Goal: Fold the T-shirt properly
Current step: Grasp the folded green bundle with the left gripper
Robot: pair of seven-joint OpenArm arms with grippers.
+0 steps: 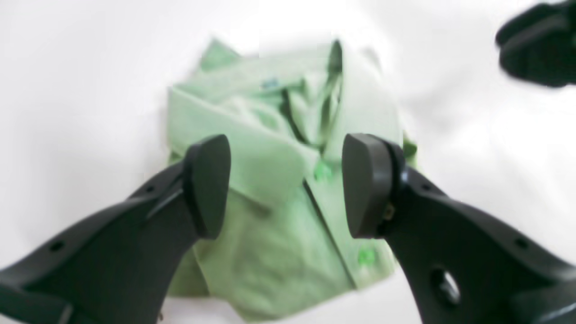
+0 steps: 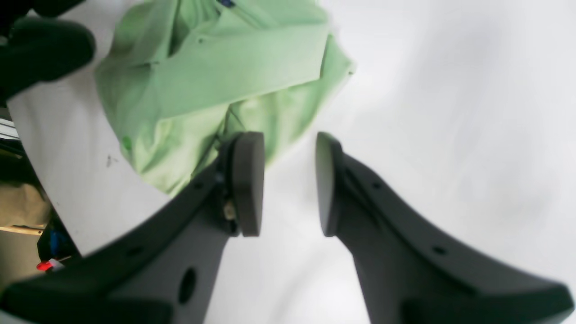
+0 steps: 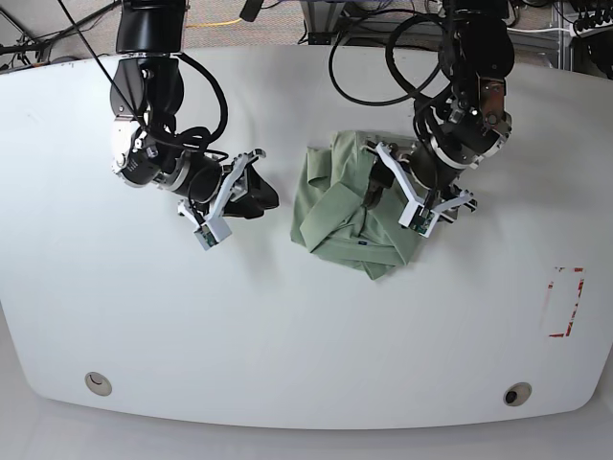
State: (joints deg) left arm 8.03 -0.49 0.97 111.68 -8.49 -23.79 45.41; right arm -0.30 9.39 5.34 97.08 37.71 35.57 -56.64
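The T-shirt (image 3: 345, 206) lies bunched into a compact, wrinkled pale green bundle in the middle of the white table (image 3: 306, 316). My left gripper (image 3: 376, 184) hovers over the bundle's right edge. In the left wrist view its fingers stand wide apart with the T-shirt (image 1: 270, 135) below them and nothing between them; the left gripper (image 1: 285, 180) is open. My right gripper (image 3: 265, 197) sits just left of the cloth, apart from it. In the right wrist view the right gripper (image 2: 288, 180) is open over bare table, with the T-shirt (image 2: 216, 76) ahead of its left finger.
A red-and-white rectangular marking (image 3: 565, 302) lies on the table's right side. Two round fittings (image 3: 96, 383) (image 3: 517, 394) sit near the front edge. Black cables (image 3: 383, 57) hang behind the arms. The table's edge (image 2: 45, 180) shows in the right wrist view.
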